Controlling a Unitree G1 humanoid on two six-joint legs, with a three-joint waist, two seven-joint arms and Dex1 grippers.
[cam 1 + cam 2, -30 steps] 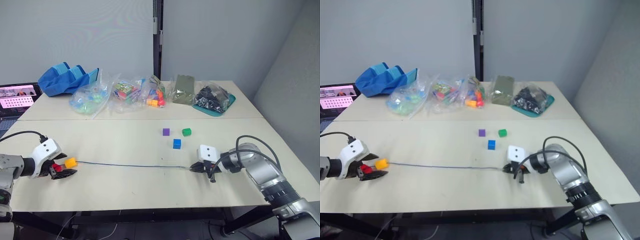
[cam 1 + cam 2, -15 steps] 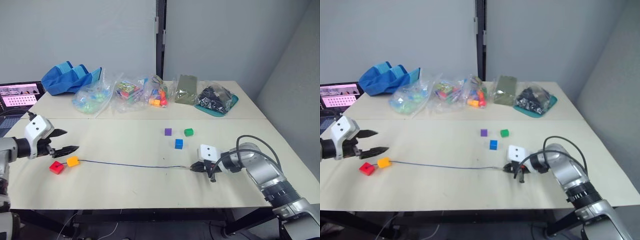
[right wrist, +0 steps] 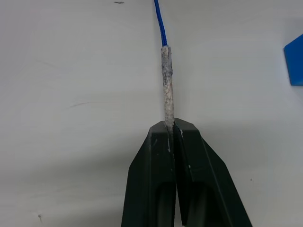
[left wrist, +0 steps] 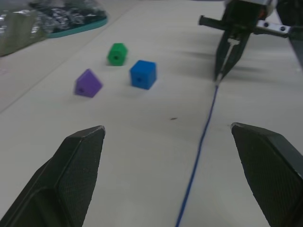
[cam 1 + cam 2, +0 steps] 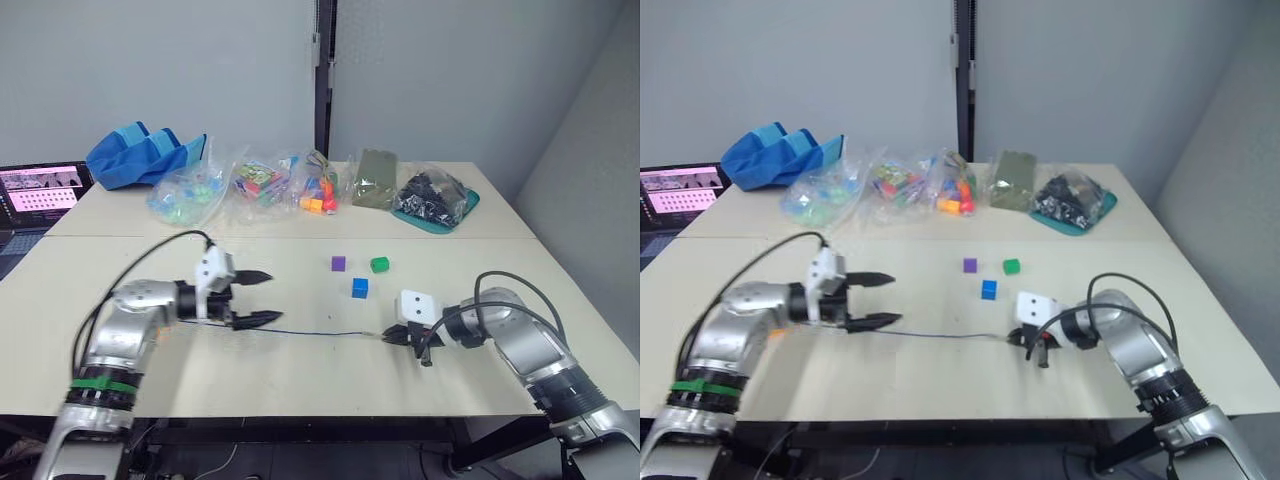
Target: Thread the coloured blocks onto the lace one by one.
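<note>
Left gripper, jaws wide and empty, swung from lace's far end toward blue block; right gripper clamps lace tip, next threading pending.

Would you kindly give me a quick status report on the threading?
Right gripper shut on lace tip. Left gripper open above lace. Purple, green, blue blocks loose. Nothing obstructing.

We see a matt, smooth table. The lace looks like thin woven cord, and its tip is pale and rough. The fingers are black with a fine grainy texture. The bags are clear glossy plastic.
</note>
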